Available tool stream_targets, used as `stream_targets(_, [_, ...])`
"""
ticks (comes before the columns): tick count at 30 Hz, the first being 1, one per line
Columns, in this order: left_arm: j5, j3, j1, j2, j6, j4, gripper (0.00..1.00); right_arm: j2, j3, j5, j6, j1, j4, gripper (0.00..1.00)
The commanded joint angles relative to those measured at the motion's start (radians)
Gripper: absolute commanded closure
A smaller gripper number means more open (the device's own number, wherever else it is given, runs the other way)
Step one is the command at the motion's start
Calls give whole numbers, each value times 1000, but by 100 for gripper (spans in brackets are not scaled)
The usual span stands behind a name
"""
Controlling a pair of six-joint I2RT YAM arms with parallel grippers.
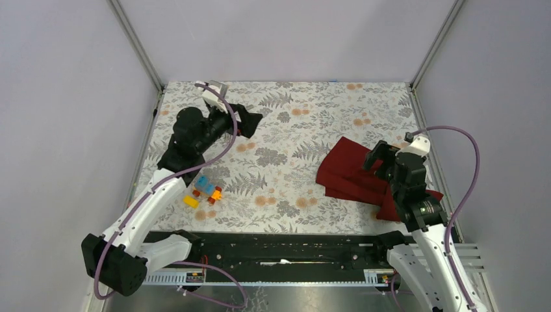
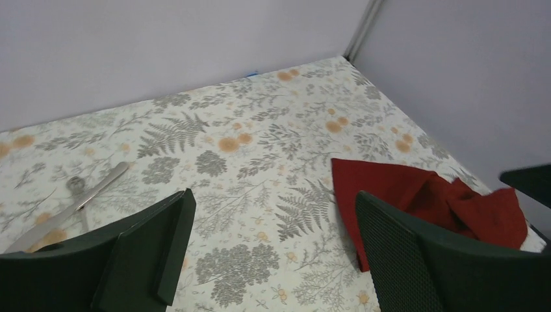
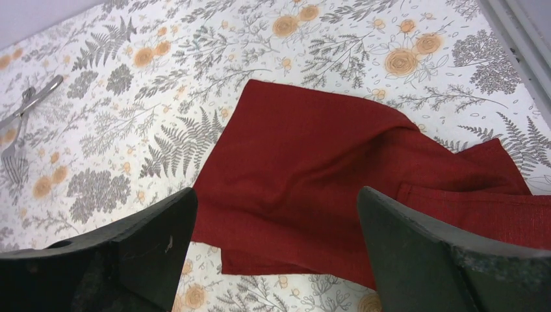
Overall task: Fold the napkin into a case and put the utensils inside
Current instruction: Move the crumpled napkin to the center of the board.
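Your left gripper (image 1: 249, 122) reaches far across the table (image 1: 305, 117), jaws wide and empty. Your right gripper (image 1: 382, 156) hovers over the crumpled napkin (image 1: 347, 172), also wide, holding nothing.

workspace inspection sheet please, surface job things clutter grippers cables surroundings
surface: floral table cover, flat, no spills seen
job's things: napkin rumpled at the right, not yet folded; utensils lying at the left, apart from it
clutter: toy blocks at the near left
grippers: left gripper open, empty; right gripper open over the napkin, empty
cables: purple cable looped along each arm
surroundings: plain pale walls, metal corner posts
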Motion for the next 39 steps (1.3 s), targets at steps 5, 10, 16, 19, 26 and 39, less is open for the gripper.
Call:
stream_targets(5, [-117,51,-227,3,130,-32,1,179,45,61,54,7,32,0])
stream_targets(10, [-208,66,-374,28,194,-84,1,317,46,89,146,5,91,0])
stream_targets(16, [-297,87,-505,65,238,-135,1,602,130,-3,351,-153,75,0])
stream_targets(19, [-322,93,-552,71,273,-148,1,780,216,-70,373,-227,41,0])
stream_targets(26, [-317,101,-577,66,278,-161,1,1099,375,-85,341,-228,23,2])
stream_targets(39, [-381,88,-576,36,287,-145,1,1245,476,-278,299,90,56,68])
